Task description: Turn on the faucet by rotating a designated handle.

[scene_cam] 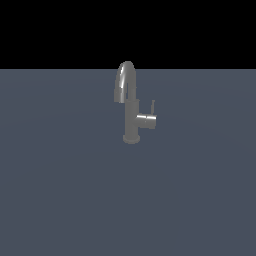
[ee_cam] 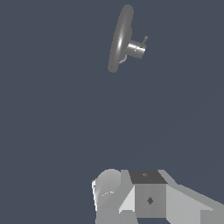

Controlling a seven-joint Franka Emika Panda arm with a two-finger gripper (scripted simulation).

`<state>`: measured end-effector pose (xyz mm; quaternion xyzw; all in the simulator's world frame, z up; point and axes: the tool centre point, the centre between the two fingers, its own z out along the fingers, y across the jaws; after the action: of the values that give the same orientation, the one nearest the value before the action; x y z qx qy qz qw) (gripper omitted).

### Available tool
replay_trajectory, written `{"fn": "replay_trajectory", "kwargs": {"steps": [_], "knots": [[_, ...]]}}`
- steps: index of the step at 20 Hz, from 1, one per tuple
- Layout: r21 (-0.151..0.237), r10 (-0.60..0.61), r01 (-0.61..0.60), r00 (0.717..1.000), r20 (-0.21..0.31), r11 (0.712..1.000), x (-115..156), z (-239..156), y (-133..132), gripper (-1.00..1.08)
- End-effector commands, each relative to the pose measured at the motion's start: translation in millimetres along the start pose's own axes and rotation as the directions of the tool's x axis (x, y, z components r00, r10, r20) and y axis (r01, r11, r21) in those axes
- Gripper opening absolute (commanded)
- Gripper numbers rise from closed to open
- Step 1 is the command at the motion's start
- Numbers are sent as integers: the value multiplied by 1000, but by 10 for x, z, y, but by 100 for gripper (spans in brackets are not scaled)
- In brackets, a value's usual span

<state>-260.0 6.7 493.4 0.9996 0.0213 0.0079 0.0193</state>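
Observation:
The faucet (scene_cam: 131, 117) is a small grey metal tap that stands upright on the flat grey-blue floor, its arched spout curving toward the exterior view's left. A short cylinder stub (scene_cam: 146, 121) juts from its column toward the exterior view's right. The handle (scene_cam: 153, 107), a thin dark rod, rises upright from the end of that stub. In the wrist view I look down on the faucet (ee_cam: 120, 39) from above and at a distance, with the handle (ee_cam: 144, 40) a small sliver past the stub. Gripper fingers show at the bottom of the wrist view.
Grey and white blocky parts of the robot arm (ee_cam: 144, 197) fill the edge of the wrist view, well apart from the faucet. The grey-blue floor (scene_cam: 60, 190) stretches flat on all sides.

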Motion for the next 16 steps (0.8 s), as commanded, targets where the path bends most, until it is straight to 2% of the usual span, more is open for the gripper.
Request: {"fn": "replay_trajectory", "kwargs": {"steps": [1, 8, 16], "knots": [[0, 0, 0, 1000, 0, 1000, 0, 0, 0, -100], [17, 18, -18, 1000, 14, 1000, 70, 4, -3, -100], [79, 80, -86, 994, 67, 993, 325, 29, -3, -100]]}}
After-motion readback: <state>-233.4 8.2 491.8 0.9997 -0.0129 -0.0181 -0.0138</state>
